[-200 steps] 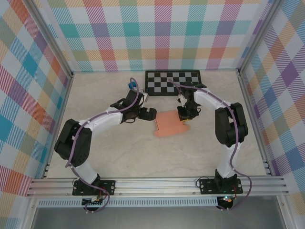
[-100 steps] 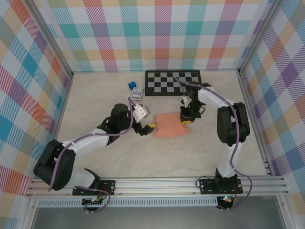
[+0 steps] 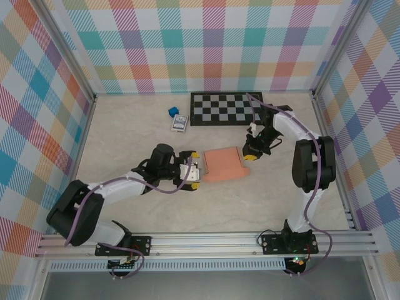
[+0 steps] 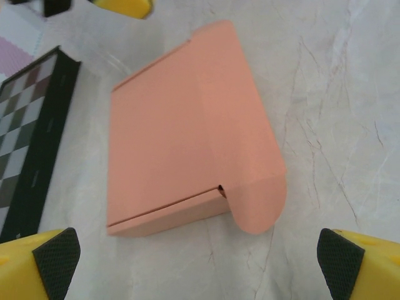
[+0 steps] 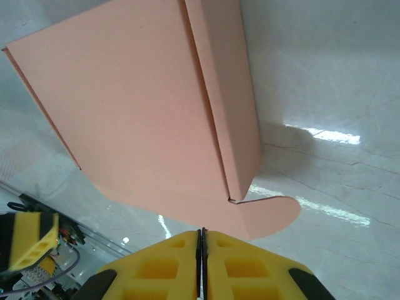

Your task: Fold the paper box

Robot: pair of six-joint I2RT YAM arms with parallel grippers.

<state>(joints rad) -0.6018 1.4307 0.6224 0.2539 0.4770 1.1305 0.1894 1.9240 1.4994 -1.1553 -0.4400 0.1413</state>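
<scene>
Viewed from above, the left gripper (image 3: 197,169) is spread wide just beside the left end of the paper box (image 3: 224,164), which lies near the middle of the table (image 3: 125,125). The right gripper (image 3: 250,154) is pressed shut, empty, at the box's right end.

At the left wrist, the box (image 4: 187,137) is framed between the open fingertips (image 4: 56,262).

At the right wrist, the rounded flap (image 5: 269,215) is seen loose; it is best tucked while the body is braced.

Overhead looks down; both wrist cameras closely share paper box (image 4: 187,137).
</scene>
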